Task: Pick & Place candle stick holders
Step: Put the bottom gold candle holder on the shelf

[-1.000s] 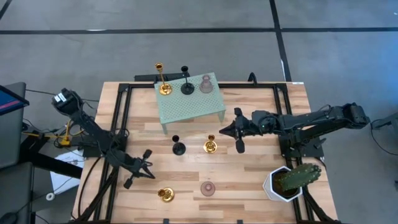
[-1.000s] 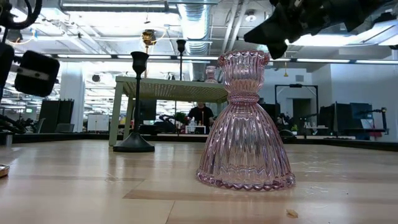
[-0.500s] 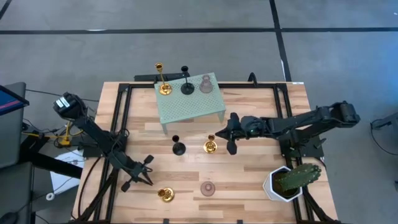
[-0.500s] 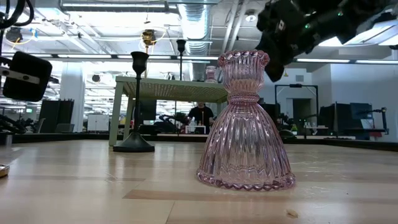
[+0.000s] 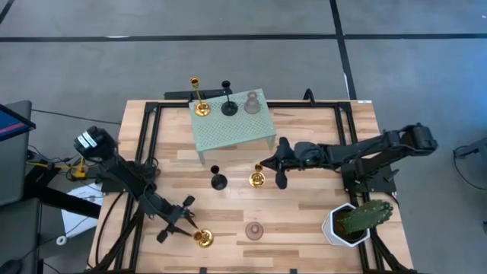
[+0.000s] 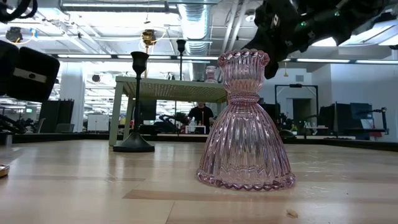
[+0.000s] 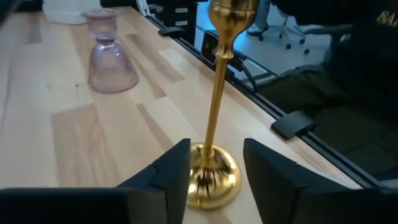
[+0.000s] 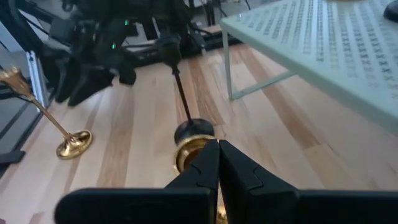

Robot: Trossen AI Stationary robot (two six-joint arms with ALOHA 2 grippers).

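A tall gold candle stick holder point(image 5: 202, 238) stands on its round base near the table's near-left edge. My left gripper point(image 7: 216, 152) is open, with its fingertips just short of that holder point(image 7: 214, 177). A short gold holder point(image 5: 257, 180) stands mid-table beside a black holder point(image 5: 218, 180). My right gripper point(image 8: 219, 144) is shut, and its tips are right at the short gold holder point(image 8: 188, 154). A pink glass holder point(image 5: 254, 230) stands near the near edge. It fills the low view point(image 6: 245, 124). My right gripper comes level from the table's right side, and its shut tips are over the short gold holder. The fingers hide the spot, so I cannot tell whether they touch it. The holder stands upright on the table.
A pale green perforated stand point(image 5: 232, 131) at the far middle carries a gold point(image 5: 199, 97), a black point(image 5: 229, 105) and a pink point(image 5: 252, 103) holder. A green cactus in a white pot point(image 5: 354, 221) stands at the near right.
My left gripper has gone toward the near edge and a little to the right, and now is just short of the tall gold holder. My right gripper has gone toward the table's left, up to the short gold holder. No holder has moved.
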